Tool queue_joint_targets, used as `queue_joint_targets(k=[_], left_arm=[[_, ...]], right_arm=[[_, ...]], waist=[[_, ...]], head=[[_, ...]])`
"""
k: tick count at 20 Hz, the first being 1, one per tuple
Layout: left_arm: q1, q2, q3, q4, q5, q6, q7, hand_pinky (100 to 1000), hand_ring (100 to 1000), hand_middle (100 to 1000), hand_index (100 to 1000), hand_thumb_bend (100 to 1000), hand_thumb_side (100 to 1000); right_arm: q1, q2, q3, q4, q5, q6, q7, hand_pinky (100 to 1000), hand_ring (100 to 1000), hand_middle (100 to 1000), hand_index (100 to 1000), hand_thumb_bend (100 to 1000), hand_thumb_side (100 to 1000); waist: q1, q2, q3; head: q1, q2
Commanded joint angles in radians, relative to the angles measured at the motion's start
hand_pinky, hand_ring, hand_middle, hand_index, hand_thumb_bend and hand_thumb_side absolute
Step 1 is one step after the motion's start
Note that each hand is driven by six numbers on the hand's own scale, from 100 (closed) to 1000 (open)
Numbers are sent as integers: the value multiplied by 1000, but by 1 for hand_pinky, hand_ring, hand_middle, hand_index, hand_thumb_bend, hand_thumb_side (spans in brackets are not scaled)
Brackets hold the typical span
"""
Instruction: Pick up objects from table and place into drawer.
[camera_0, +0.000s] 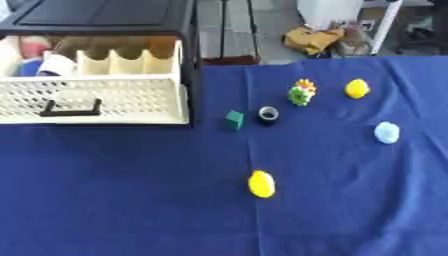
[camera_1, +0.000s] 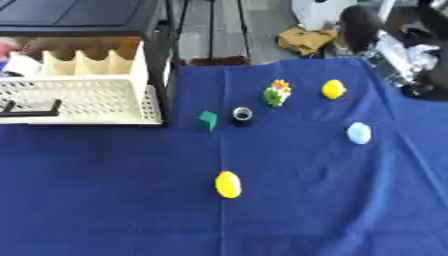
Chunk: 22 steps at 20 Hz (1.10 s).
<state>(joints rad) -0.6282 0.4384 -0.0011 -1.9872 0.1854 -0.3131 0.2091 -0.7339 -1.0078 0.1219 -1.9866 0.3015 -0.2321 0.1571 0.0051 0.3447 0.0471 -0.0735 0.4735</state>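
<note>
Six small objects are left outside the open cream drawer (camera_0: 131, 100), nearest it a green block (camera_0: 234, 120). The right hand (camera_1: 398, 55) is blurred, its fingers unreadable; the left is unseen.

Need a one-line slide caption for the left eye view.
Open cream drawer at left; six small objects, including two yellow ones, scattered on the blue cloth.

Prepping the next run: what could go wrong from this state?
1. The green block and the black ring-shaped object sit close together; reaching for one may knock the other.
2. The yellow egg-shaped object nearest the camera and the pale blue rounded object look rounded and might roll when touched.
3. The pulled-out cream perforated drawer already holds items behind its dividers, so a drop could land on them.
</note>
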Motion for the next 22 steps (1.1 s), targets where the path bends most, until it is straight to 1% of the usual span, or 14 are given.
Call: queue_joint_targets(k=[1,4,8,10,11,12,16,17,19,20,21,22], left_arm=[[-21,5,-4,-13,8,10,-16,628,763,756,905,220,909],[-24,2,-10,-13,9,20,-25,624,761,755,901,203,923],[-30,-5,-15,-13,10,26,-36,623,761,754,897,195,932],[-29,-8,-17,-13,10,29,-38,621,760,753,895,188,939],[-29,-9,-17,-13,10,31,-39,620,759,753,894,182,945],[-28,-12,-18,-13,9,33,-40,618,759,753,894,175,951],[-28,-21,-22,-13,8,45,-44,615,757,752,891,163,965],[-29,-23,-24,-13,7,48,-46,615,757,752,891,161,967],[-29,-26,-25,-13,7,51,-49,613,757,751,889,160,970],[-28,-27,-26,-13,7,53,-51,612,757,751,889,159,971],[-28,-28,-27,-13,7,55,-53,611,756,751,888,159,972],[-27,-29,-28,-13,6,57,-55,610,756,751,887,159,973]], right_arm=[[-42,-26,26,28,57,43,81,754,899,689,883,100,1000],[-83,0,56,120,113,31,137,761,906,718,891,113,1000],[-134,44,89,263,204,-18,194,772,920,768,908,156,1000],[-158,67,99,328,247,-34,212,776,926,767,914,197,1000],[-170,78,102,357,266,-37,217,779,930,762,922,234,1000],[-180,88,105,384,285,-37,223,783,936,758,927,253,1000],[-211,125,111,470,349,-16,244,799,954,730,952,292,1000],[-217,133,111,490,364,-5,247,809,955,693,963,296,1000],[-228,150,110,527,379,16,257,841,956,573,982,306,960],[-233,157,110,543,376,25,266,842,950,541,987,308,945],[-237,162,109,555,372,33,275,833,936,503,994,313,934],[-242,166,108,568,368,41,287,804,909,466,1000,323,924]], waist=[[-3,-23,6],[-5,-20,14],[-8,-12,27],[-7,-10,31],[-6,-9,33],[-6,-7,34],[-5,-2,37],[-5,-1,38],[-6,0,40],[-6,1,41],[-7,2,41],[-7,2,41]], head=[[-13,2],[-23,-2],[-35,-10],[-40,-13],[-42,-14],[-44,-16],[-49,-22],[-50,-23],[-51,-24],[-51,-25],[-52,-26],[-52,-27]])
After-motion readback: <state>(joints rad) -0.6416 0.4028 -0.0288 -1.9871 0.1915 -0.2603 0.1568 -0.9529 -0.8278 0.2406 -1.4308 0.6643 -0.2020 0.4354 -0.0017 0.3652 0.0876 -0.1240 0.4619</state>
